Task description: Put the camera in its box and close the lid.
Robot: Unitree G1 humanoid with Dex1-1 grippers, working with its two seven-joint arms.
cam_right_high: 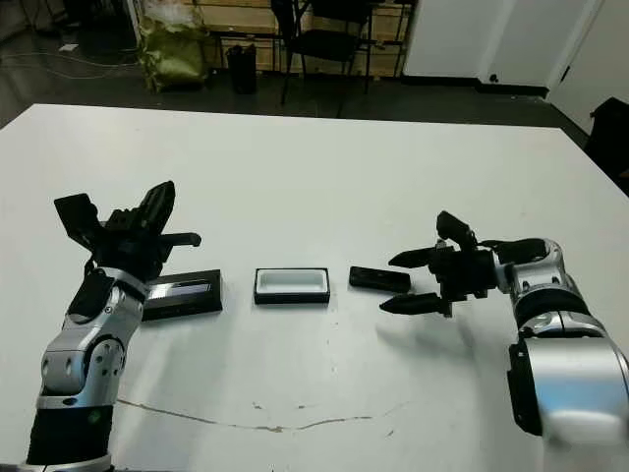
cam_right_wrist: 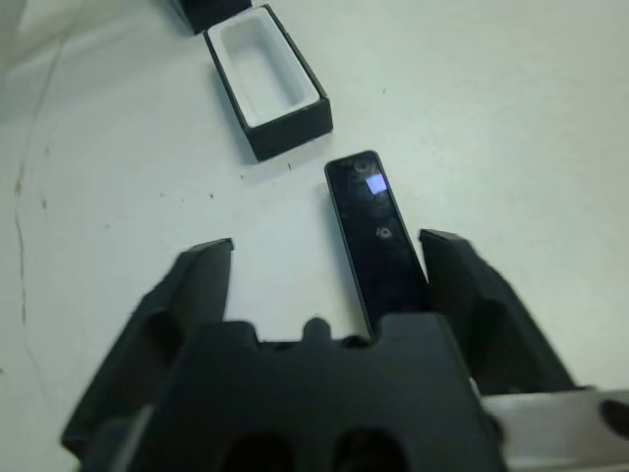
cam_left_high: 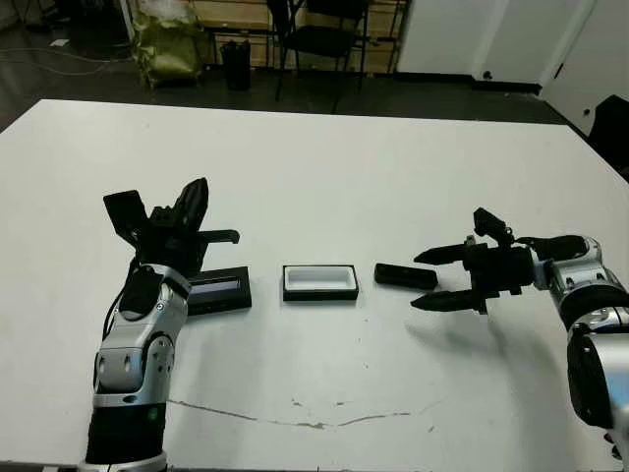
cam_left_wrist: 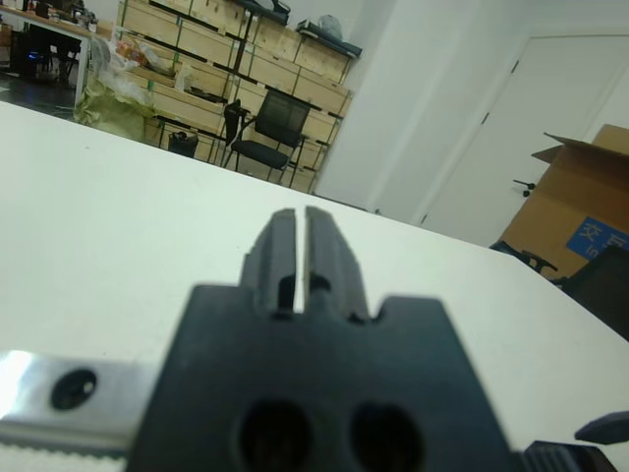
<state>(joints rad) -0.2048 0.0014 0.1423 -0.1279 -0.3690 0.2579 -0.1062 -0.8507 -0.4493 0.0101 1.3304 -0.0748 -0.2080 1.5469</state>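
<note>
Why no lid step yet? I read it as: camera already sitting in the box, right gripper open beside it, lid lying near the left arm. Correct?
Not quite: the camera is not in the box; it lies on the table beside it, and the box is empty, as the right wrist view shows. The rest holds: the right gripper is open next to the camera, and the lid lies by the left arm.

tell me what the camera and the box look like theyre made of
Camera: probably hard plastic with a glossy face, since it mirrors a pale patch of light. Box: black walls, likely stiff card or plastic; its white lining looks matte, maybe foam or moulded plastic, hard to tell.
</note>
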